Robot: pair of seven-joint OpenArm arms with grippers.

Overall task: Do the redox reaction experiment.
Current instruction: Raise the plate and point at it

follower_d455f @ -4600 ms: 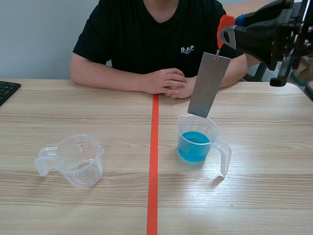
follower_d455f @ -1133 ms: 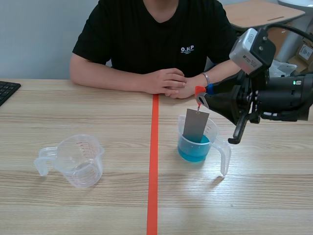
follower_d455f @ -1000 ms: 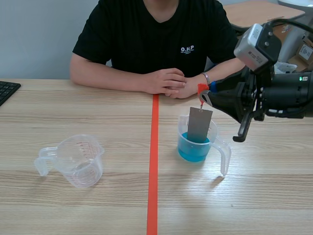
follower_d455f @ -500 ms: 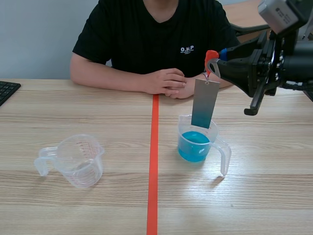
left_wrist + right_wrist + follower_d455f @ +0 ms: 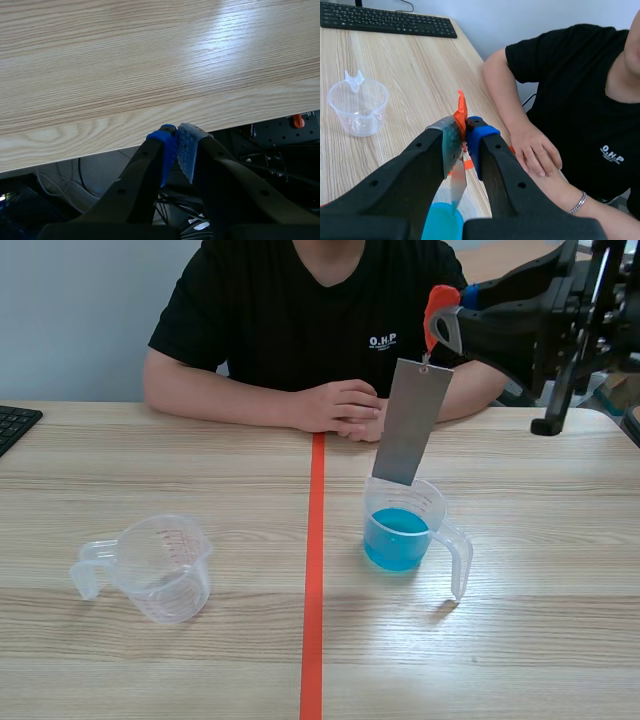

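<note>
Above the blue-liquid cup (image 5: 434, 504), my right claw (image 5: 460, 318) pinches the orange clip (image 5: 437, 306) so that the grey metal plate (image 5: 405, 420) hangs freely. It is tilted, with its lower edge at the cup's twelve-o'clock rim, seemingly clear of the liquid. The empty cup (image 5: 160, 565) waits at nine o'clock on the desk (image 5: 200, 460). My left claw (image 5: 176, 145) is pressed together on nothing, parked aside.

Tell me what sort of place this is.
Likely an office or teaching lab: a wooden desk, a keyboard, and a cup of blue liquid with a metal strip on a clip above it.
</note>
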